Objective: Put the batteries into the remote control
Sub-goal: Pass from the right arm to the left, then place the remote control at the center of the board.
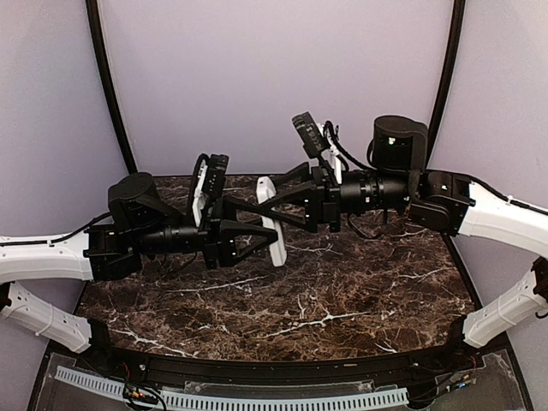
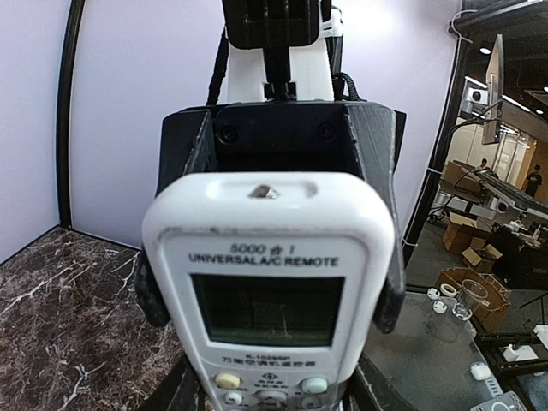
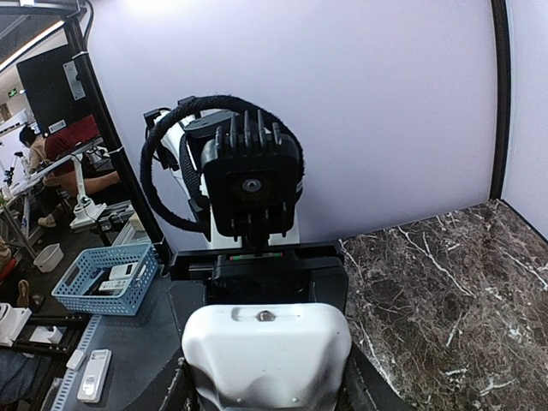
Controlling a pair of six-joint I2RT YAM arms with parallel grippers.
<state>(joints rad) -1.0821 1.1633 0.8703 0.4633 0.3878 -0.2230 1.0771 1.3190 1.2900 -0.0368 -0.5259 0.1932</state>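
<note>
Top external view showed left gripper (image 1: pixel 271 229) and right gripper (image 1: pixel 265 196) each clamped on the remote control (image 1: pixel 278 250) in midair

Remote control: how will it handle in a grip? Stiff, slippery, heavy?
Probably stiff: the remote control is a moulded white plastic shell and shows no bend. Likely slippery: its glossy, rounded edges give a grip little to bite. Probably light for its size, since it is held clear above the table.
</note>
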